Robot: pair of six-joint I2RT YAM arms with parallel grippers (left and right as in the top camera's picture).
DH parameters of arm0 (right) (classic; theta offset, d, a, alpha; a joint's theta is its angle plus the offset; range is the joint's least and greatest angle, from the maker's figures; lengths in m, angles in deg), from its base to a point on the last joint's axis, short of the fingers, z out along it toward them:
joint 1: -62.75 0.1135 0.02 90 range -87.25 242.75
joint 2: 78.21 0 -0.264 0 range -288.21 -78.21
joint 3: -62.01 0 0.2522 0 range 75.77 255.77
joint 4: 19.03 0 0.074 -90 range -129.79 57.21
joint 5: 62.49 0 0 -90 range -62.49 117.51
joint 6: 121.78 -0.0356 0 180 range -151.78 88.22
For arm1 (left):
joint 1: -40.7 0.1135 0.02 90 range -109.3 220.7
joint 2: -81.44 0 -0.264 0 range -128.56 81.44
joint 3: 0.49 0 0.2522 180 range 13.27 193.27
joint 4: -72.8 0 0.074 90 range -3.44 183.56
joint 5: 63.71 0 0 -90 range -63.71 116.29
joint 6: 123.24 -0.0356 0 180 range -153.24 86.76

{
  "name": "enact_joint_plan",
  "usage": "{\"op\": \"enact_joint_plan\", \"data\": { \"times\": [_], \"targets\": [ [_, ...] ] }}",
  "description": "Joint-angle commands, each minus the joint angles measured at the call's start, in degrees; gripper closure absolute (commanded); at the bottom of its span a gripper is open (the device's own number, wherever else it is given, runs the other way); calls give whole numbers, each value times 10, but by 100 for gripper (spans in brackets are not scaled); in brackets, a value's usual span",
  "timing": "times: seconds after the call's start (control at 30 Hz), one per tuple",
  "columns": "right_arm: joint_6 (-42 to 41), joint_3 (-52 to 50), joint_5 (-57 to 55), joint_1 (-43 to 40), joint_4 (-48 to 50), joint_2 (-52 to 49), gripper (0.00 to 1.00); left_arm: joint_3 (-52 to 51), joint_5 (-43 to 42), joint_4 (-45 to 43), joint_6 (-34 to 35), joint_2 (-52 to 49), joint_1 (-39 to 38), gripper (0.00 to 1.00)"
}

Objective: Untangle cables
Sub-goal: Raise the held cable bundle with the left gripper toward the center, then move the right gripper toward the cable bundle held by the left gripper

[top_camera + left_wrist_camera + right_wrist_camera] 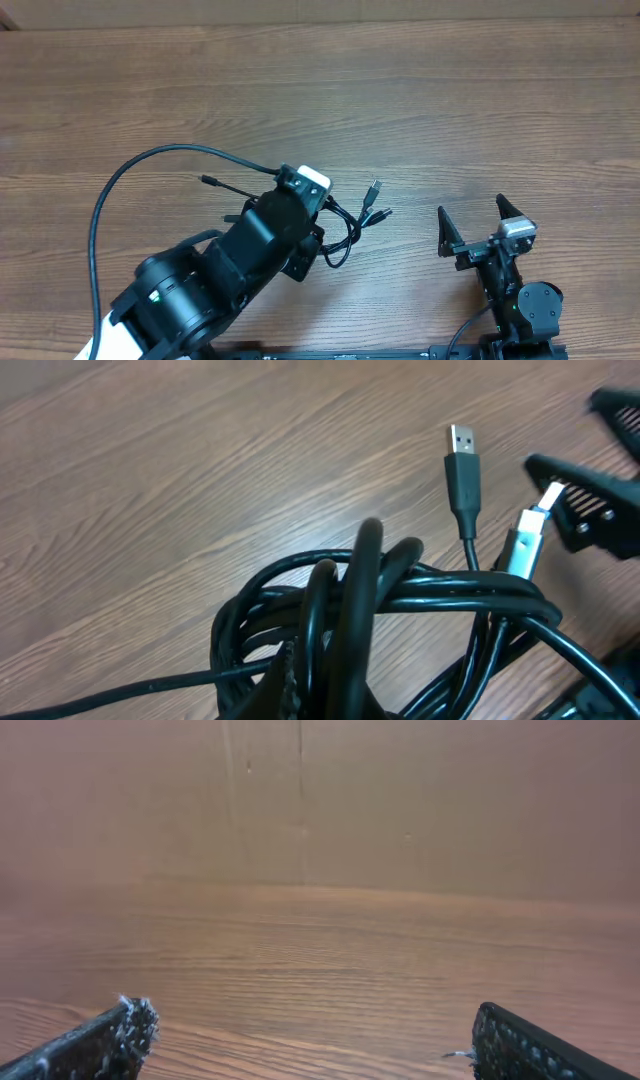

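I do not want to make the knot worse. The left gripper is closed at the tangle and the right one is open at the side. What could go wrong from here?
1. The left gripper seems shut on several strands of the cables at once, so pulling may tighten the knot.
2. The right gripper is open and apart from the tangle, so the whole bundle may swing in the air.
3. The USB plugs lie beside the loops and could snag.

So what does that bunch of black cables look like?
The cables are thin, shiny black cords looped into one tangled bundle held above the wooden table. Two USB plugs with metal tips stick out of it side by side. The left gripper looks pinched shut on the loops near the middle.
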Motion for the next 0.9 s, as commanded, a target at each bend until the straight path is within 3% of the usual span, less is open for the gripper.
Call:
{"op": "enact_joint_plan", "data": {
  "times": [0.0, 0.1, 0.23, 0.43, 0.6, 0.87],
  "targets": [
    [-122, -6, 6, 1, 3, 1, 0, 12, -10, -26, 30, 14, -4, 96],
    [-230, -4, 55, 1, 3, -1, 0, 12, -9, -53, 66, 18, -4, 96],
    [-238, 8, 196, 1, -7, -2, 0, 12, 4, -71, 132, 18, -3, 96],
    [-263, 66, 204, 0, -90, -6, 0, -3, 43, -63, 275, -5, -3, 96],
    [-262, 192, 173, 0, -208, -58, 0, -16, 75, -37, 422, -28, -3, 96],
    [-246, 471, 174, 1, -442, -290, 0, -16, 74, -34, 533, -30, -3, 96]
  ]
}}
